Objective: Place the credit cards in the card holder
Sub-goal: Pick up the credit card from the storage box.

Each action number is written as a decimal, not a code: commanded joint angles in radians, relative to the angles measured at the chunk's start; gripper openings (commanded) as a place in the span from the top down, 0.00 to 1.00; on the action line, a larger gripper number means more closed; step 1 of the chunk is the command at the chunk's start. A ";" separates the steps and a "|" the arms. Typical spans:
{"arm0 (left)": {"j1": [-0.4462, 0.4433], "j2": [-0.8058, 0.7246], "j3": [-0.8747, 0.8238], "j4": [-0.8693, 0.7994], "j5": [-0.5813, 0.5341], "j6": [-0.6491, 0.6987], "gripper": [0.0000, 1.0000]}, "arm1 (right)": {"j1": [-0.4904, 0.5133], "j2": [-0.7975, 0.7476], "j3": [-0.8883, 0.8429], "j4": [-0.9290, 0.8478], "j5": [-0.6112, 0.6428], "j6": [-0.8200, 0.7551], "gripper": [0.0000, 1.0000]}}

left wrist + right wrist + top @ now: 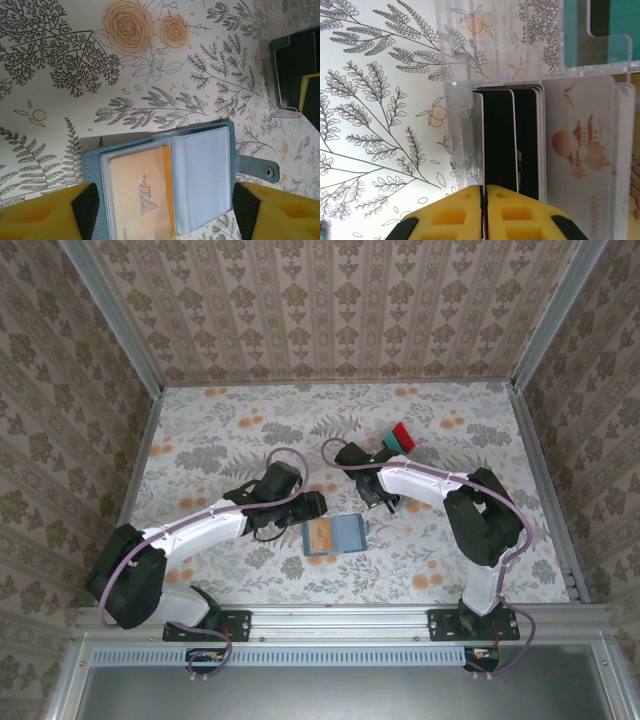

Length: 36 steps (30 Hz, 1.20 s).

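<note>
Credit cards point(580, 150) racked upright, beyond and right of the card holder point(333, 537).
The holder is laid open on the surface point(220, 430), toward its near edge, below the wide left tool point(165, 205); the right tool point(483, 210), nearer the cards, is closed at their edges.

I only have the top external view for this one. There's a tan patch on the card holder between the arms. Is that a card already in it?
Observer: Yes. The left wrist view shows an orange card marked VIP inside one clear sleeve of the card holder. The neighbouring sleeve is empty.
Operator: Is the left hand gripping the holder?
Observer: No. The left hand is open, with both fingers in the air above its far edge.
Operator: And the right hand?
Observer: The right hand is shut, right up against the upright cards in the clear rack. I cannot tell whether it pinches one.
</note>
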 commanded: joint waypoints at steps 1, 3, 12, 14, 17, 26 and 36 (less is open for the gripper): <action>0.001 0.002 0.017 -0.008 0.009 -0.004 0.27 | -0.018 -0.043 -0.004 -0.026 0.005 0.009 0.91; 0.001 0.001 0.019 -0.007 0.014 -0.003 0.27 | -0.030 -0.071 -0.007 -0.029 -0.008 0.010 0.92; -0.006 -0.025 0.014 -0.007 0.014 -0.005 0.26 | -0.071 -0.162 -0.028 -0.042 -0.098 0.026 0.93; -0.007 -0.025 0.016 -0.009 0.014 -0.004 0.26 | -0.083 -0.163 -0.030 -0.050 -0.117 0.039 0.94; -0.006 -0.027 0.020 -0.008 0.024 0.000 0.26 | -0.087 -0.193 -0.034 -0.049 -0.166 0.044 0.95; -0.006 -0.030 0.019 0.035 0.047 -0.015 0.26 | -0.124 -0.334 -0.109 0.033 -0.232 0.085 0.94; -0.006 -0.042 0.007 0.093 0.076 -0.045 0.26 | -0.173 -0.395 -0.141 0.095 -0.481 0.136 0.99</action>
